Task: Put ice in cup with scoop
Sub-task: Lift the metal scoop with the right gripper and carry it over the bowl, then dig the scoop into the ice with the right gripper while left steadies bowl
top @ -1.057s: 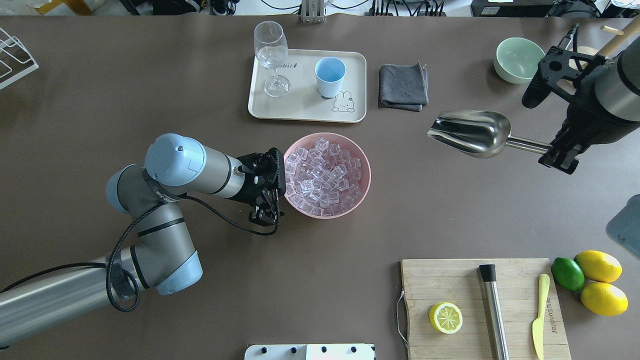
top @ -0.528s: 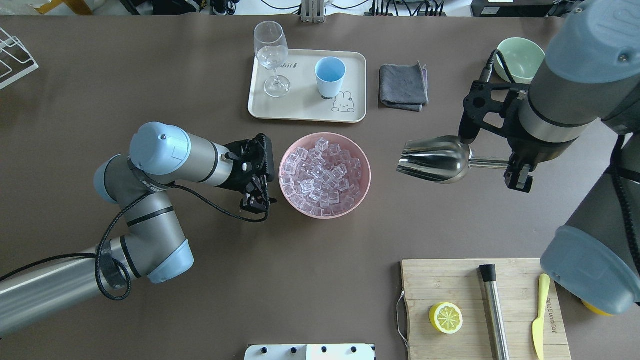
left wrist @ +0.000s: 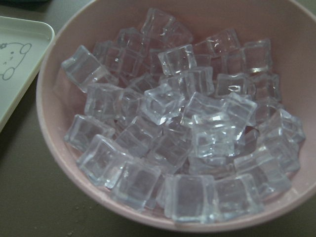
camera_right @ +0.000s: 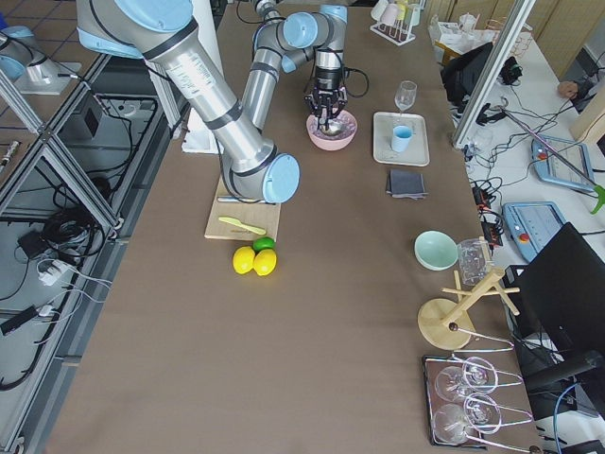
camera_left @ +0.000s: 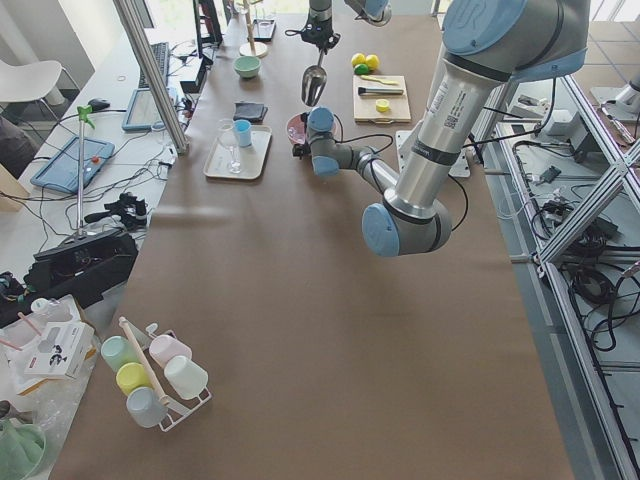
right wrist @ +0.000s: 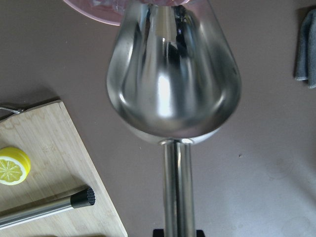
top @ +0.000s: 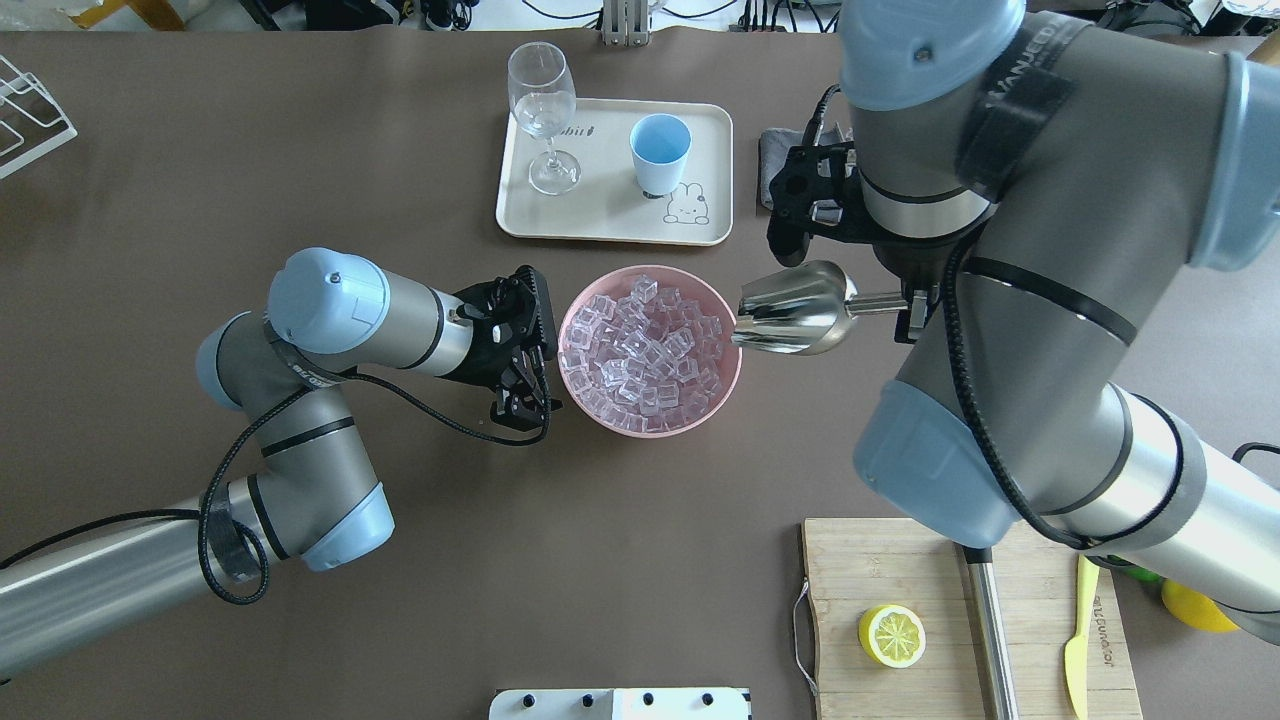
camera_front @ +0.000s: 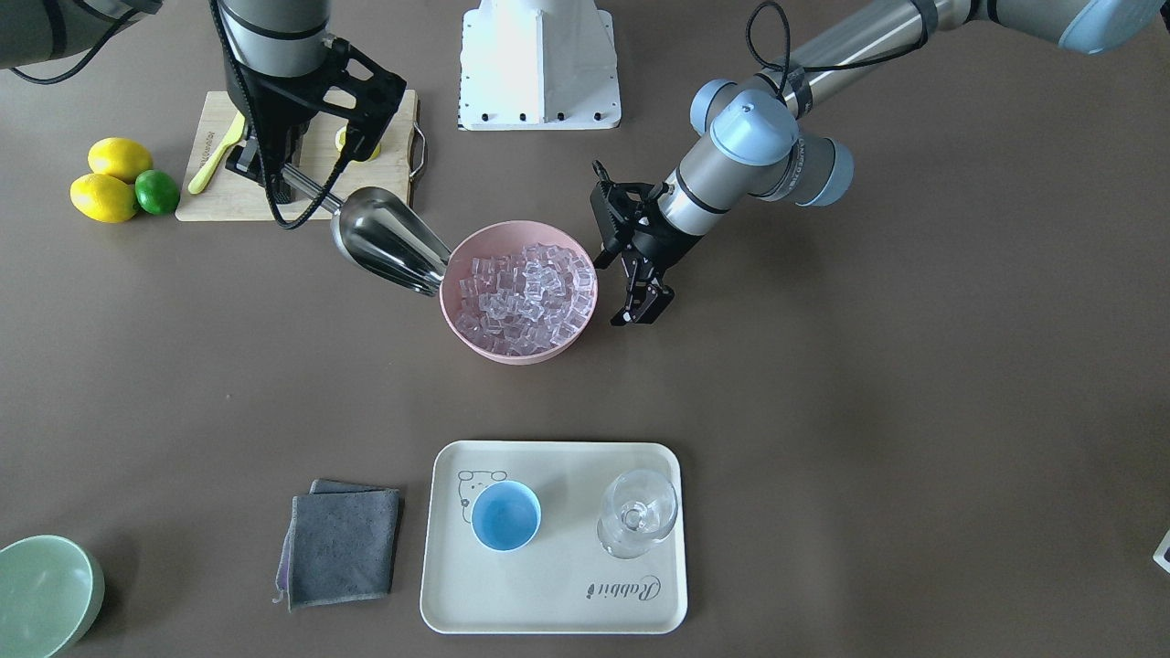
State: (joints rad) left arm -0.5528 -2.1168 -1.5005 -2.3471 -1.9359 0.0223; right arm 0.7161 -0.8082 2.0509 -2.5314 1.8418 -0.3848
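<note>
The steel scoop (top: 795, 308) hangs with its mouth at the right rim of the pink bowl (top: 728, 392), which is heaped with ice (top: 645, 350). My right gripper (top: 915, 310) is shut on the scoop's rod handle. In the right wrist view the scoop (right wrist: 173, 84) fills the frame, tip at the bowl's edge. My left gripper (top: 520, 405) is open and empty just left of the bowl, not touching it. Its wrist view shows the ice (left wrist: 182, 133) close up. The light-blue cup (top: 660, 150) stands upright and empty on the tray (top: 610, 225), behind the bowl.
A stemmed glass (top: 543, 110) stands on the tray left of the cup. A grey cloth (camera_front: 343, 539) and a green bowl (camera_front: 41, 594) lie far right. A cutting board (top: 900, 570) holds a lemon half (top: 891, 635), steel cylinder and yellow knife. My right arm looms over the table's right half.
My right arm has swung left with the scoop, from the table's right side to the bowl's right rim. My left gripper drew back slightly from the bowl and then stayed close beside it.
</note>
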